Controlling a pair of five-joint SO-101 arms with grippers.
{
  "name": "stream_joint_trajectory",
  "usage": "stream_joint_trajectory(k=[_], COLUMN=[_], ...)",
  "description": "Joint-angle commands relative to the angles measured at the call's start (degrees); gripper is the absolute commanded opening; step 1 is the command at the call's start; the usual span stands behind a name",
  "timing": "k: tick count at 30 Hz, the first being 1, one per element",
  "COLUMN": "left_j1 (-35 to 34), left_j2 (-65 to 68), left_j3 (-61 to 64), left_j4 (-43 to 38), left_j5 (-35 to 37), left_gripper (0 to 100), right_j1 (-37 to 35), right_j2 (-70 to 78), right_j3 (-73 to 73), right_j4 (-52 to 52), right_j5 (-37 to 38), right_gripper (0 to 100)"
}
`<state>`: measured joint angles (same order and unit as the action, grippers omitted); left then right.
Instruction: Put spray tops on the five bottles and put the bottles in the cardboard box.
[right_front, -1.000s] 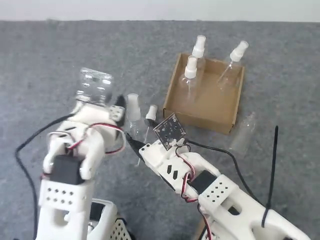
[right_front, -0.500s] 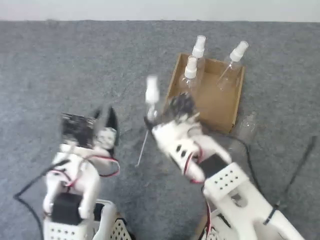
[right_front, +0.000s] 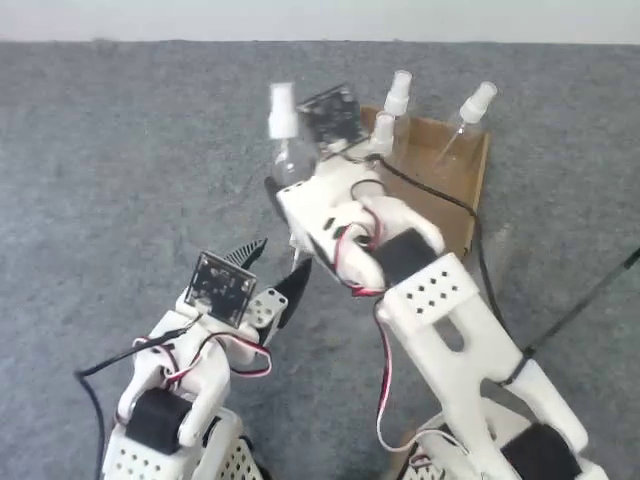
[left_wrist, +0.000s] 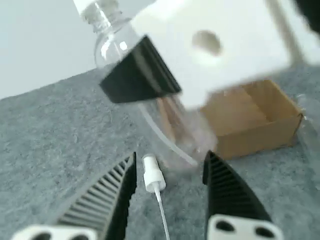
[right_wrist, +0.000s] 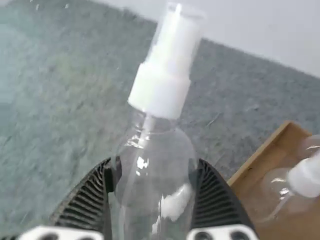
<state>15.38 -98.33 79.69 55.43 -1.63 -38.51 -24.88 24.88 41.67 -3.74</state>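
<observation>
Left claw (right_front: 271, 274): spread wide, gripping nothing, low over the grey tabletop (right_front: 120, 150). A loose spray top (left_wrist: 149, 175) lies on the tabletop just ahead of it, roughly in line with the gap between the fingertips, with its tube trailing back toward the claw. Farther out, right claw (right_wrist: 154, 187): pinching a clear bottle (right_front: 292, 155) by the body, with a fitted spray top (right_wrist: 167, 75) on the neck, sticking out past the fingertips. Cardboard box (right_front: 478, 170) sits just beyond the right claw, off to one side. Three capped bottles (right_front: 382, 135) stand in it.
</observation>
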Motion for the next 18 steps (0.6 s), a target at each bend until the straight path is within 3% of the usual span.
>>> stream_joint_trajectory(k=[1, 4, 18], left_j1=[-1.0, -1.0, -1.0], left_j2=[-0.7, -0.7, -0.7], left_j3=[0.9, 1.7, 2.0], left_j4=[-4.4, -5.0, -5.1], left_j5=[2.1, 2.0, 2.0], left_gripper=[24, 25, 25], right_j1=[-2.2, -2.6, -2.5], right_j2=[-0.8, -1.0, -16.3], right_j3=[-6.6, -8.2, -8.5], right_j4=[5.8, 10.2, 21.7], right_j5=[2.8, 6.0, 6.2], right_gripper=[0.6, 0.6, 0.6])
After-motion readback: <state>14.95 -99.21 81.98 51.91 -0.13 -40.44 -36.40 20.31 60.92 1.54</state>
